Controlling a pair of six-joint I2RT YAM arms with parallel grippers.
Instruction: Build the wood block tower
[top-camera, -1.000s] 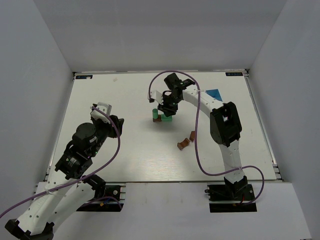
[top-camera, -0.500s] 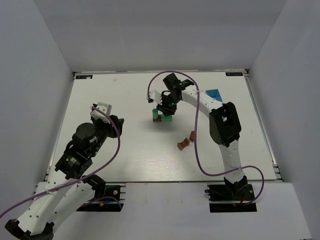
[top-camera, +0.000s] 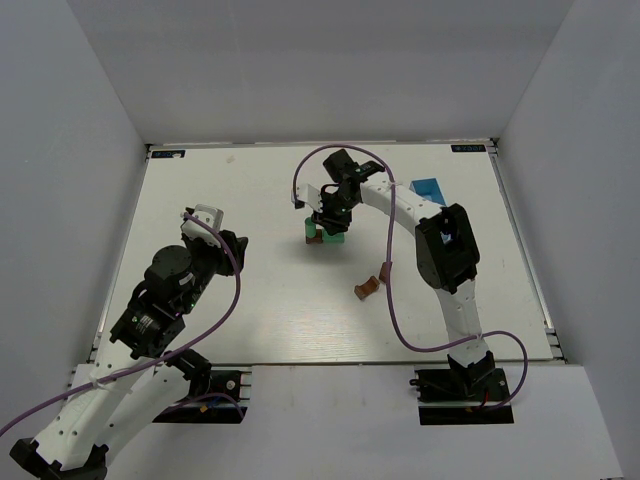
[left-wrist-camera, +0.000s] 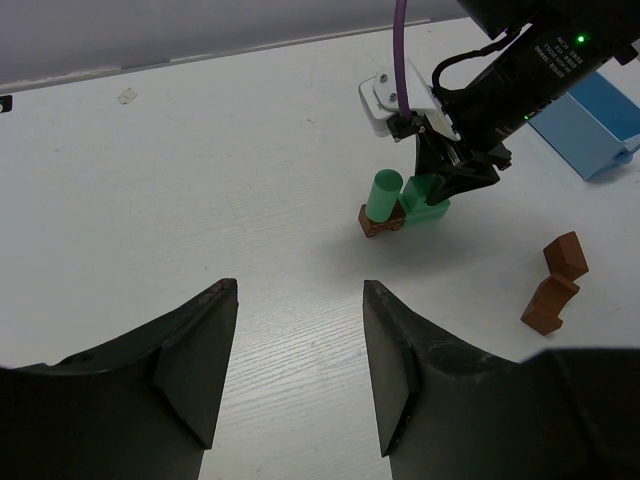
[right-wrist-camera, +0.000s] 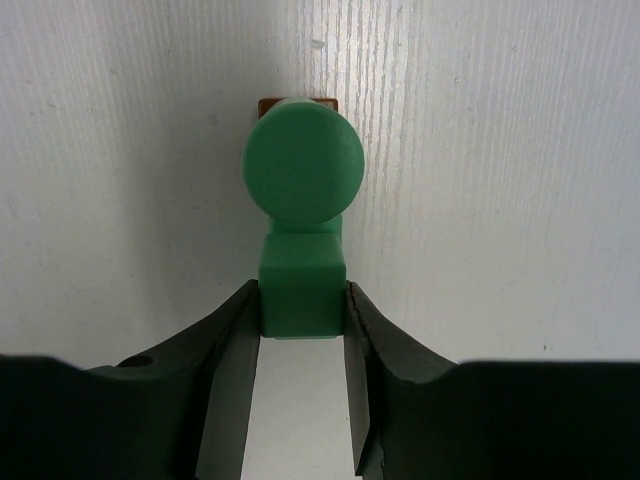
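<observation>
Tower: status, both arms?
Right jaws shut on mint-green rectangular wood block beside green wooden cylinder. Left jaws open, empty. No obstruction seen.

White table (top-camera: 250, 200), blue box (top-camera: 428, 187) far right

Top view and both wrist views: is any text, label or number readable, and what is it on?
No text can be read anywhere.
Too small: dark sticker at the table, far left corner.
Too small: blue sticker at the far right corner.
Blurred: white print on the right arm.
Right wrist view: nothing written on the green block or the jaws.
</observation>
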